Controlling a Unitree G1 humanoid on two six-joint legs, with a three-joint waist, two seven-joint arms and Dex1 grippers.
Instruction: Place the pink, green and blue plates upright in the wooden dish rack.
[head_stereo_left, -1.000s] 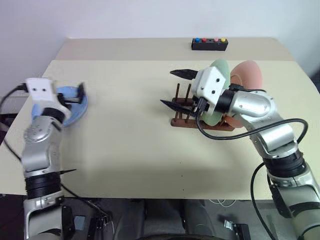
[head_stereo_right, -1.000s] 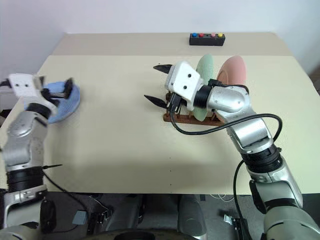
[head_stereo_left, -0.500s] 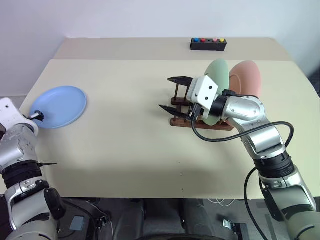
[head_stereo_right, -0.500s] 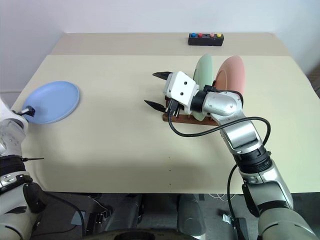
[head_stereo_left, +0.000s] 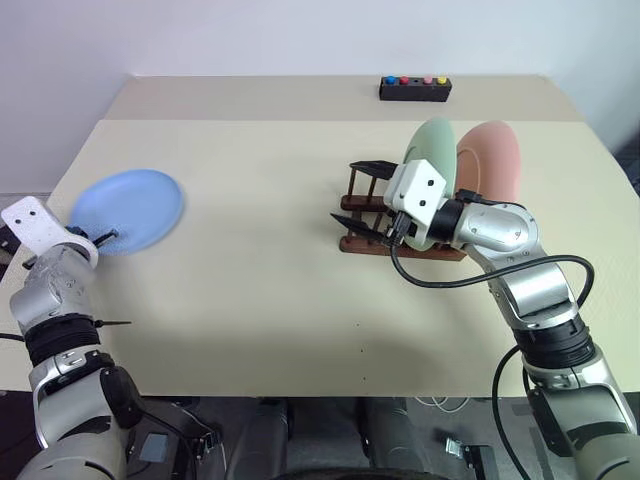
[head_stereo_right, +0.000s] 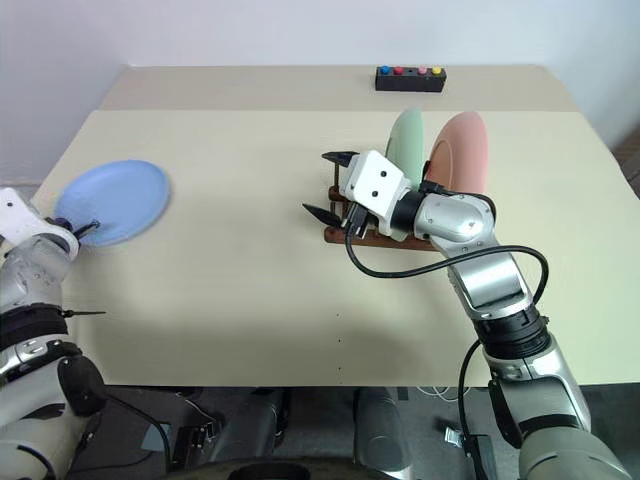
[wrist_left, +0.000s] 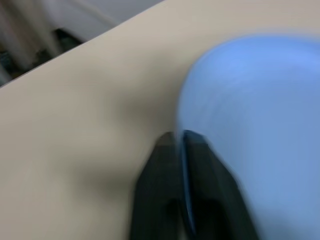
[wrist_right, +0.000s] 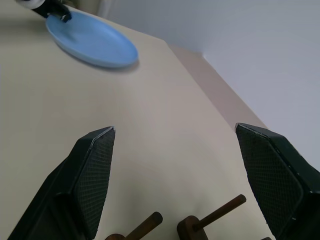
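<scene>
The left gripper (wrist_left: 180, 142) pinches the blue plate's (head_stereo_left: 130, 208) rim. The right gripper (head_stereo_left: 358, 193) hangs spread over the rack (head_stereo_left: 365, 222).

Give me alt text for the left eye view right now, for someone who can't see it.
The left gripper is shut on the near rim of the blue plate at the table's left side. Across the table, the green plate and pink plate stand upright in the wooden dish rack, with the open right gripper over its free end.
</scene>
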